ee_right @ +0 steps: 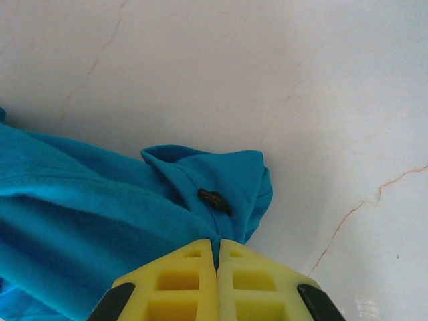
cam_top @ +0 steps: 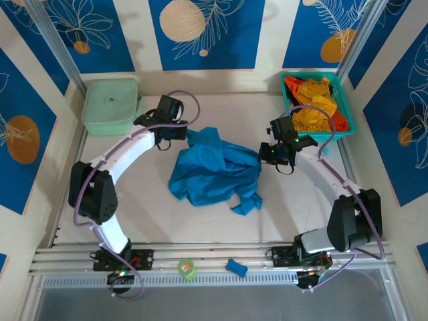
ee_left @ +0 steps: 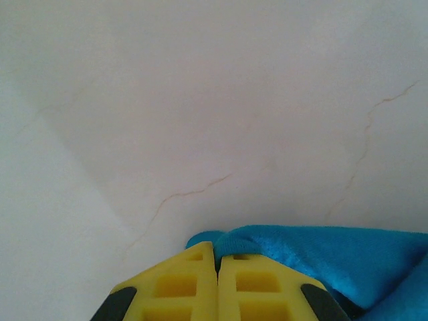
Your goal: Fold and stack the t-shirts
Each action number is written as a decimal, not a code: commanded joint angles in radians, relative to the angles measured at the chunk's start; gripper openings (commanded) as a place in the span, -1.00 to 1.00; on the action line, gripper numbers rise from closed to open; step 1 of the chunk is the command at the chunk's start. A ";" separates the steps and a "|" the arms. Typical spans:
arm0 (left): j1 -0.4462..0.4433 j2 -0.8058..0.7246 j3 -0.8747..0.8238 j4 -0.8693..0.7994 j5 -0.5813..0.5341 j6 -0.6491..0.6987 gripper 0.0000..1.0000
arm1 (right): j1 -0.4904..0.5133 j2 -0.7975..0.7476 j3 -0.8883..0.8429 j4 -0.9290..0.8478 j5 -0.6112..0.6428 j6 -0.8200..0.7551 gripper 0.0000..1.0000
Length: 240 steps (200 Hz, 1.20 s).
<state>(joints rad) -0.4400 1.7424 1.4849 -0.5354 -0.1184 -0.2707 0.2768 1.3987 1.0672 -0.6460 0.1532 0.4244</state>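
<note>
A crumpled blue t-shirt [cam_top: 214, 170] lies bunched in the middle of the white table. My left gripper [cam_top: 179, 132] holds its upper left edge; in the left wrist view the yellow jaws are shut on a fold of the blue t-shirt [ee_left: 307, 251] at the gripper [ee_left: 216, 257]. My right gripper [cam_top: 266, 155] pinches the shirt's right edge; the right wrist view has the jaws of that gripper [ee_right: 215, 247] shut on the blue cloth [ee_right: 100, 221] near a small dark tag [ee_right: 214, 200]. Yellow-orange and red-orange t-shirts [cam_top: 314, 103] lie heaped in the teal basket.
The teal basket [cam_top: 344, 107] stands at the back right. A mint-green square case [cam_top: 110, 105] sits at the back left. A green tape roll [cam_top: 186, 269] and a small blue object [cam_top: 236, 267] lie on the front rail.
</note>
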 commanded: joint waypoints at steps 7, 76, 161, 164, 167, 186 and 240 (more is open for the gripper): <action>0.024 0.045 0.067 0.125 0.110 0.019 -1.00 | -0.004 -0.009 -0.036 -0.018 0.030 0.028 -1.00; 0.009 0.038 0.127 0.275 0.108 0.063 -1.00 | -0.029 0.018 0.068 0.082 0.124 -0.015 -1.00; 0.009 -0.112 0.043 0.280 -0.045 0.150 -1.00 | -0.072 0.226 0.499 0.111 0.074 -0.166 -1.00; 0.009 -0.116 0.043 0.277 -0.052 0.153 -1.00 | -0.072 0.234 0.507 0.107 0.069 -0.170 -1.00; 0.009 -0.120 0.042 0.275 -0.058 0.156 -1.00 | -0.072 0.241 0.518 0.105 0.063 -0.174 -1.00; 0.010 -0.140 0.046 0.260 -0.083 0.174 -1.00 | -0.071 0.263 0.547 0.096 0.027 -0.184 -1.00; 0.007 -0.222 0.085 0.167 0.046 0.175 -1.00 | -0.044 0.145 0.397 0.114 -0.012 -0.151 -1.00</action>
<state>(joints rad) -0.4385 1.5890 1.5379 -0.3031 -0.1528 -0.1123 0.2222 1.6234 1.5333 -0.5232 0.1741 0.2649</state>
